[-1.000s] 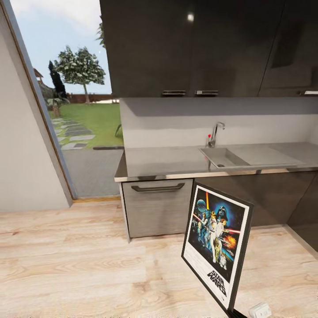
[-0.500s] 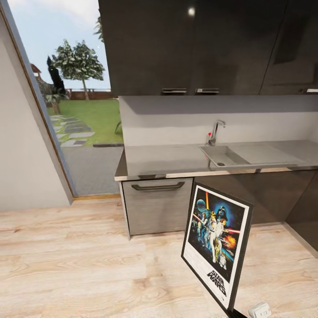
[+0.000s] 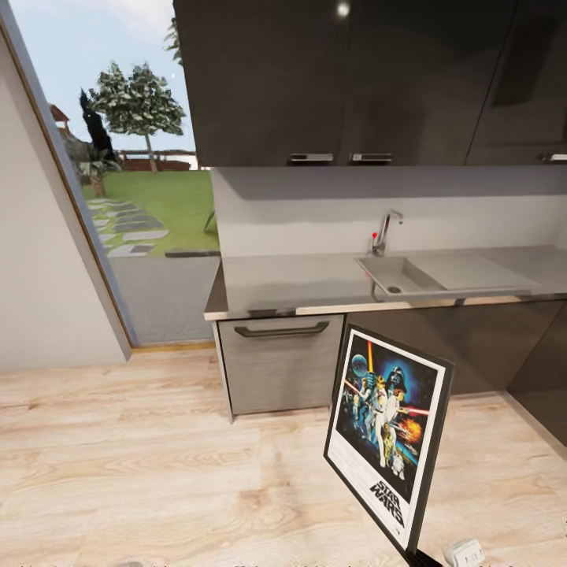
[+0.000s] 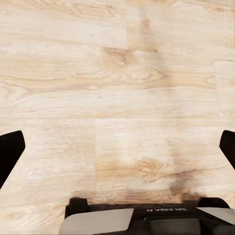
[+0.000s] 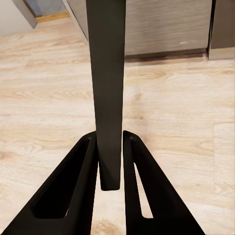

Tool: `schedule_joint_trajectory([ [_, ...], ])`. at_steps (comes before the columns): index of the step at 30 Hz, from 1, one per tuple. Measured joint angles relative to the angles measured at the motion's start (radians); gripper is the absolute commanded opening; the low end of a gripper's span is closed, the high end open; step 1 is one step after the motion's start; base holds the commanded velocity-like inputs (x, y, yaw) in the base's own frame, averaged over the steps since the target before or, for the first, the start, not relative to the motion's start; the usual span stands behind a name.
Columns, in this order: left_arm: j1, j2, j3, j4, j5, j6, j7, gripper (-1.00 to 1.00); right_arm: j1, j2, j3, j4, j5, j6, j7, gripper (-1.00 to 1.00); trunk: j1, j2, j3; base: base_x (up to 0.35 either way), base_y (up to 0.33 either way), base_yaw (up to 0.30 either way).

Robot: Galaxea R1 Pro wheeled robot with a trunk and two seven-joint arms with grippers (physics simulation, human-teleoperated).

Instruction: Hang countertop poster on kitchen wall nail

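The right gripper (image 5: 111, 161) clamps the black-framed Star Wars poster (image 3: 386, 437) edge-on over open wooden floor (image 3: 142, 465); the left gripper (image 4: 117, 152) hangs wide apart.

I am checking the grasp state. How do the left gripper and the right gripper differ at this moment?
The right gripper is shut on the poster, its two fingers clamped on the thin dark frame edge; the left gripper is open and holds nothing. The left fingertips stand wide apart over bare wooden floor; the right ones sit close together. Both have black fingers.
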Motion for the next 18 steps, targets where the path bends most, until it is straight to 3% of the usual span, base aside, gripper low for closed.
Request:
schedule_joint_trajectory([
  [18, 0.001, 0.008, 0.0, 0.087, 0.001, -0.004, 0.001, 1.0, 0.0, 0.0, 0.0, -0.001, 0.001, 0.0, -0.001, -1.0, -0.069, 0.126, 0.027, 0.0, 0.0, 0.0],
])
